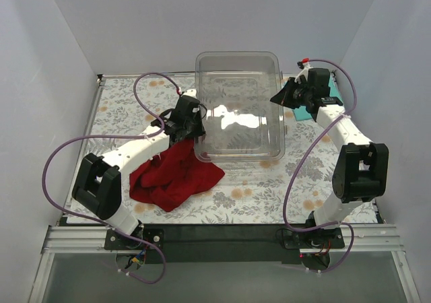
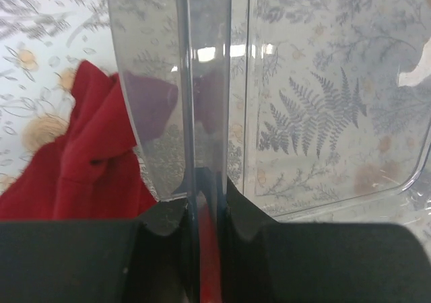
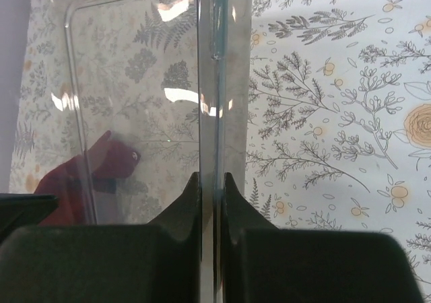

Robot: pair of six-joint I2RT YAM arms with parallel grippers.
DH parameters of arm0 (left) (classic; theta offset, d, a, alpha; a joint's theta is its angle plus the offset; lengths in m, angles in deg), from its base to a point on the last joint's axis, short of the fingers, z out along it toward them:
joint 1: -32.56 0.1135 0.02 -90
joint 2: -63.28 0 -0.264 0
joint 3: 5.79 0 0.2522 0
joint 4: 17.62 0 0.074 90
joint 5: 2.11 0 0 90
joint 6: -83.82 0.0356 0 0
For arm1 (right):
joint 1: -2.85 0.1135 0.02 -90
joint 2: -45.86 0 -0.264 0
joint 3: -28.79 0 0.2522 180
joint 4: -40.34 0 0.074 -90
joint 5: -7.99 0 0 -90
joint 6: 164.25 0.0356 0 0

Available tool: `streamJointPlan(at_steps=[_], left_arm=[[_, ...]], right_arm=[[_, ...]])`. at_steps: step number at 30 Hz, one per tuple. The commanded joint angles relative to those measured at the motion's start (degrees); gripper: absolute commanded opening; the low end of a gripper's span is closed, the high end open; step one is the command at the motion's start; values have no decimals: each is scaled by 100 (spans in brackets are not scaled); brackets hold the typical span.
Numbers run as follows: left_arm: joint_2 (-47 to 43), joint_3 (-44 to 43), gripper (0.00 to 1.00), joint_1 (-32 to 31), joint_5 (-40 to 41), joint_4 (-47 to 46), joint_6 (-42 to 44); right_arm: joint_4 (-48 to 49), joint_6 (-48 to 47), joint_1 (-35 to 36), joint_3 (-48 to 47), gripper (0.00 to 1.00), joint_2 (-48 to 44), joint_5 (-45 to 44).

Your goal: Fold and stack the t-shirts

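Note:
The dark red t-shirt (image 1: 176, 176) lies crumpled on the table at the front left, its far edge under the tray's front left corner. It also shows in the left wrist view (image 2: 81, 161). The teal t-shirt (image 1: 302, 114) lies at the back right, mostly hidden behind my right arm. My left gripper (image 1: 193, 126) is shut on the left wall of the clear plastic tray (image 1: 239, 156); the wrist view (image 2: 205, 192) shows the wall (image 2: 202, 81) pinched between the jaws. My right gripper (image 1: 283, 98) is shut on the tray's right wall (image 3: 215, 81), seen in its wrist view (image 3: 212, 178).
The tray is held empty above the middle of the floral tablecloth (image 1: 269, 192). White walls close in the left, back and right sides. The arm bases sit on the black rail at the front edge.

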State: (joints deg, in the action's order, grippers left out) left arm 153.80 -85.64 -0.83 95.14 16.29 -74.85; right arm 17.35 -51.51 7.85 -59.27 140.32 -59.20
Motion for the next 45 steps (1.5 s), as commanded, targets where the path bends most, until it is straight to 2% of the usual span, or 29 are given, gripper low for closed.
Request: streamJointPlan(at_steps=[1,2,4,5,7,8,11,14,17,19,24,26,30,34,39,45], left_arm=[[-394,-519,0,-19,697,7,362],[-430,-554,0,-1,751,68,545],[-570,-572,0,112,761,86,678],[-614,-564,0,174,717,95,783],[-719,-563,0,445,621,104,863],[-824,-546,0,569,481,121,890],[-1044,-572,0,1052,234,131,1047],[-1212,-686,0,1579,-117,157,1267],[-1370,-792,0,2142,-329,183,1583],[-1353,-906,0,2466,-190,209,2073],[-1335,-740,0,2925,207,-36,3244],[-1405,-634,0,3118,85,-281,3665],[-1432,-441,0,3530,-92,-563,4351],[-1344,-160,0,3926,-180,-835,4441],[-1247,131,0,4375,-180,-1240,4247],[-1186,577,0,4551,-22,-1451,4405]], right_arm=[[589,275,115,-357,3,-59,803],[616,196,142,-348,16,-59,891],[738,108,186,-348,27,-76,1023],[782,55,186,-348,39,-76,1111],[853,-103,186,-357,53,-103,1322],[862,-190,186,-374,63,-120,1401],[871,-551,177,-331,77,-260,1603],[1169,-1156,142,-120,86,-462,2217],[1301,-1614,63,336,89,-752,2649],[1310,-1773,-42,748,89,-972,2834],[1564,-2046,-393,1733,89,-1446,3255],[1679,-2089,-666,2207,89,-1587,3405],[1697,-2160,-1131,2455,89,-1772,3818],[1723,-2081,-1658,2465,89,-1676,4152],[1723,-1993,-1835,2482,89,-1422,4591],[1706,-2019,-1853,2456,89,-1351,4811]])
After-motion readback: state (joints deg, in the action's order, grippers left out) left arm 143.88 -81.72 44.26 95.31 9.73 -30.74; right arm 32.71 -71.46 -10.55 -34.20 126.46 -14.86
